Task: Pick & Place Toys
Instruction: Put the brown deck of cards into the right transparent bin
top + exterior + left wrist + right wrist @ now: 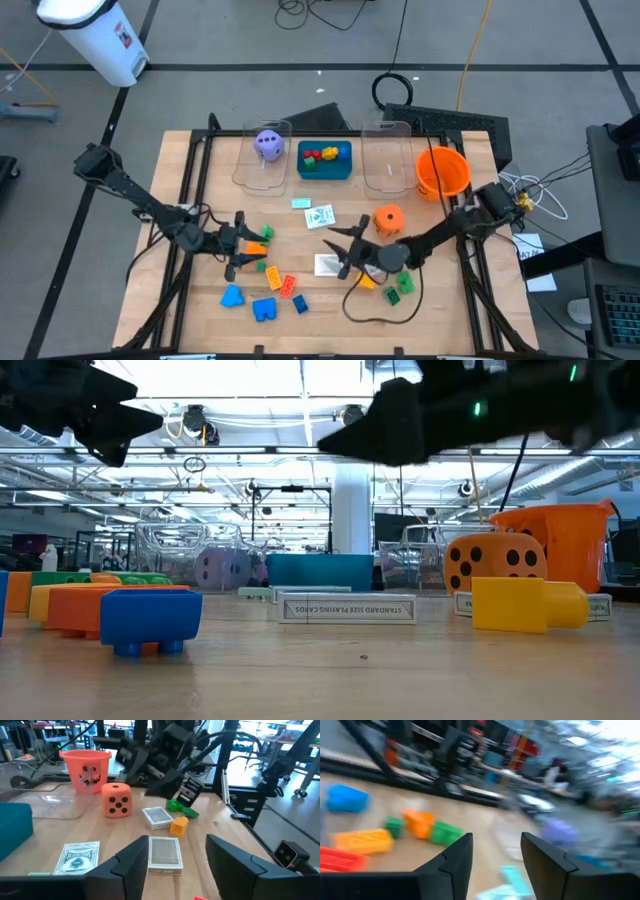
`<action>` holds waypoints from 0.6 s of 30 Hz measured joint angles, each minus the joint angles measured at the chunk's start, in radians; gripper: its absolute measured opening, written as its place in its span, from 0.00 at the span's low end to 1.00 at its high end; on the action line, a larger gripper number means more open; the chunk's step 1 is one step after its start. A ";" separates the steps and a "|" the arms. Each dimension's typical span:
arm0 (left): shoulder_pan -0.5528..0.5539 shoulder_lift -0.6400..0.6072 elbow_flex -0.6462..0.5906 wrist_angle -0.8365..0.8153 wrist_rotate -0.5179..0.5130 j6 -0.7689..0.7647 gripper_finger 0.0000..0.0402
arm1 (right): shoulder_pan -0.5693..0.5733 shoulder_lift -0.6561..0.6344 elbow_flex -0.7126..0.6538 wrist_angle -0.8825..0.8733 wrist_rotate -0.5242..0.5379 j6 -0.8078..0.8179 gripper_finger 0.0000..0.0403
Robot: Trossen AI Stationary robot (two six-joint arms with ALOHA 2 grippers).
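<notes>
We are in a robotics lab on an open industrial floor. Beyond the wooden table (300, 240), the low view shows a white pillar (352, 510), ceiling strip lights (300, 380) and rows of equipment racks. Around the table, cables (400, 85) trail over grey floor, beside a white bin (100, 35).

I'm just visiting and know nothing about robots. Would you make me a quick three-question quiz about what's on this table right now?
1. True or false: the purple die sits inside a clear bin.
2. Which colour is the tray holding small bricks? A red, B teal, C white.
3. Fill in: beside the orange die, at the table's far right, stands an orange ____.

Key:
1. True.
2. B.
3. Bucket.

Both the left gripper and right gripper are open and empty.
</notes>
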 joint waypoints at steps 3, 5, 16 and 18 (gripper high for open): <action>0.005 0.000 0.000 0.018 0.000 0.052 0.52 | 0.042 -0.053 0.079 -0.193 0.163 -0.067 0.36; 0.011 0.000 0.000 0.044 0.001 0.085 0.52 | 0.065 -0.100 0.131 -0.378 0.254 -0.037 0.34; 0.095 0.000 0.001 0.064 0.002 0.115 0.46 | 0.093 -0.353 0.236 -0.971 0.225 0.490 0.26; 0.116 0.000 0.001 0.049 0.002 0.114 0.45 | 0.092 -0.362 0.223 -0.957 0.138 0.495 0.25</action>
